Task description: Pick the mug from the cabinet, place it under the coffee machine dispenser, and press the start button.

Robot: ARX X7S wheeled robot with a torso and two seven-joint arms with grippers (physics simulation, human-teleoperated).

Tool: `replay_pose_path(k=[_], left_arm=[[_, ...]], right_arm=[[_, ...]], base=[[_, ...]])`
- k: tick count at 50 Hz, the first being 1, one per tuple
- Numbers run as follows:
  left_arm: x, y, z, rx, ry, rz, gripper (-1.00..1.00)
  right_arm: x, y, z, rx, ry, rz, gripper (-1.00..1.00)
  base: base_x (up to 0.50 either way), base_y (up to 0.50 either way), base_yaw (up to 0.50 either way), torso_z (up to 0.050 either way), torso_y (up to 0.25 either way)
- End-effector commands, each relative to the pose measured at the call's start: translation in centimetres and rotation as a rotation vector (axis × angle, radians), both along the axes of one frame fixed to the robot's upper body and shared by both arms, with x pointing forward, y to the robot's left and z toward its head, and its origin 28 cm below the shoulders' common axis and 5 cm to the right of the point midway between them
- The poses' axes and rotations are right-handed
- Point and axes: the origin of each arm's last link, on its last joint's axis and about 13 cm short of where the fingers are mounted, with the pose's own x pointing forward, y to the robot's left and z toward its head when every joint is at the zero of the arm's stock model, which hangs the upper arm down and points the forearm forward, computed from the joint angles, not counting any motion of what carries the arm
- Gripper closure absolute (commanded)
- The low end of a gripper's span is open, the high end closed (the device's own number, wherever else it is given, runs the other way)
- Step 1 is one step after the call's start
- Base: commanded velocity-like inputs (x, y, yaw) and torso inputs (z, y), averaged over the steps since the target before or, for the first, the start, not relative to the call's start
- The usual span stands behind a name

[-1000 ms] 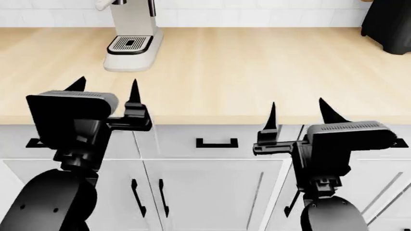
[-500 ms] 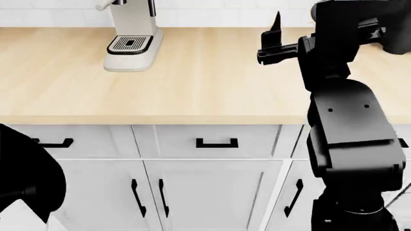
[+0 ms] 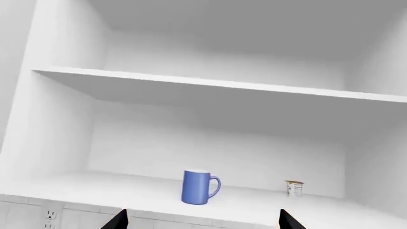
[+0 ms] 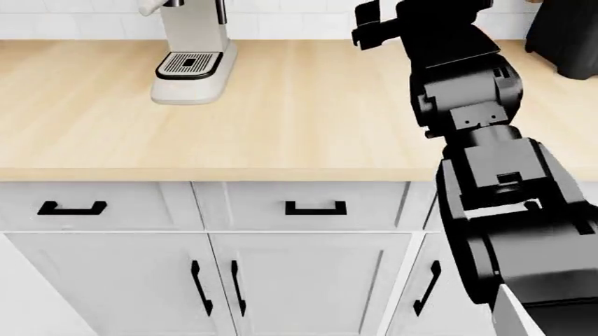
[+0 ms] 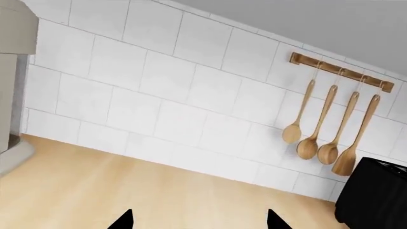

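The blue mug (image 3: 199, 187) stands upright on the lower shelf of the open white cabinet (image 3: 210, 86), its handle turned toward a small jar. My left gripper (image 3: 203, 222) is open in front of and below the mug, well apart from it, with nothing between its fingertips. In the head view the cream coffee machine (image 4: 195, 73) stands at the back left of the counter, its black slotted drip tray (image 4: 189, 64) bare and its dispenser mostly cut off by the frame's top edge. My right gripper (image 5: 199, 222) is open above the counter, facing the tiled wall.
A small jar (image 3: 294, 188) stands on the same shelf as the mug. A wall outlet (image 3: 49, 217) sits below the cabinet. Several wooden spoons (image 5: 327, 136) hang on a rail above a black appliance (image 5: 375, 195). My right arm (image 4: 467, 105) rises over the counter's right side.
Both arms have risen from in front of the drawers. The left arm has left the head view. The right arm has swung up over the counter toward the back wall.
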Motion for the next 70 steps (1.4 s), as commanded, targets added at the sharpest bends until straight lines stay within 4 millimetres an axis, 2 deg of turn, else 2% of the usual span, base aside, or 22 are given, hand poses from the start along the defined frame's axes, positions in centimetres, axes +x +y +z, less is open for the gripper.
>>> replay_pose_path(k=[1, 4, 13, 21, 26, 33, 44, 46, 49, 55, 61, 70], left_arm=[[1.2, -1.0, 0.4, 0.021, 0.072, 0.041, -1.0], [1.6, -1.0, 0.1, 0.043, 0.086, 0.053, -1.0], [1.7, -0.8, -0.6, 0.111, 0.191, 0.163, -1.0], [0.6, -1.3, -0.4, 0.101, 0.225, 0.02, -1.0], [-0.4, -1.9, 0.1, 0.153, 0.207, -0.067, -1.0], [-1.8, -1.8, 0.7, 0.179, 0.174, -0.056, -1.0], [-3.2, -1.7, 1.2, 0.19, 0.139, -0.052, -1.0], [-3.4, -2.1, 1.2, 0.191, 0.134, -0.081, -1.0], [-3.8, -3.2, 1.2, 0.156, 0.109, -0.238, -1.0], [-3.8, -4.5, 1.3, 0.105, 0.085, -0.381, -1.0], [-3.3, -4.0, 1.4, 0.072, 0.073, -0.366, -1.0], [-3.7, -3.5, 1.6, 0.085, 0.051, -0.287, -1.0]], right_arm=[[0.0, 0.2, 1.7, 0.047, 0.008, -0.005, -1.0], [0.0, 0.1, 2.1, 0.04, 0.0, -0.008, -1.0], [0.3, 0.1, -0.3, 0.019, 0.04, -0.006, -1.0], [0.3, -0.4, -1.1, 0.0, 0.056, -0.02, -1.0], [0.3, -0.5, -1.3, 0.003, 0.055, -0.028, -1.0], [0.3, -0.8, -1.0, 0.004, 0.041, -0.049, -1.0], [0.3, -1.5, -0.6, 0.022, 0.022, -0.082, -1.0], [0.3, -1.7, -0.6, 0.029, 0.022, -0.091, -1.0], [0.2, -2.0, -0.7, 0.035, 0.023, -0.104, -1.0], [0.2, -2.4, -1.1, 0.035, 0.032, -0.118, -1.0], [0.3, -2.2, -1.6, 0.022, 0.035, -0.108, -1.0], [0.3, -1.9, -1.8, 0.008, 0.044, -0.099, -1.0]], base=[[0.0, 0.0, 0.0, 0.0, 0.0], [0.0, 0.0, 0.0, 0.0, 0.0], [0.0, 0.0, 0.0, 0.0, 0.0], [0.0, 0.0, 0.0, 0.0, 0.0], [0.0, 0.0, 0.0, 0.0, 0.0], [0.0, 0.07, 0.0, 0.0, 0.0], [0.0, 0.5, 0.0, 0.0, 0.0], [0.0, 0.5, 0.0, 0.0, 0.0], [0.0, 0.5, 0.0, 0.0, 0.0], [0.05, 0.44, 0.0, 0.0, 0.0], [0.31, -0.08, 0.0, 0.0, 0.0], [0.36, -0.06, 0.0, 0.0, 0.0]])
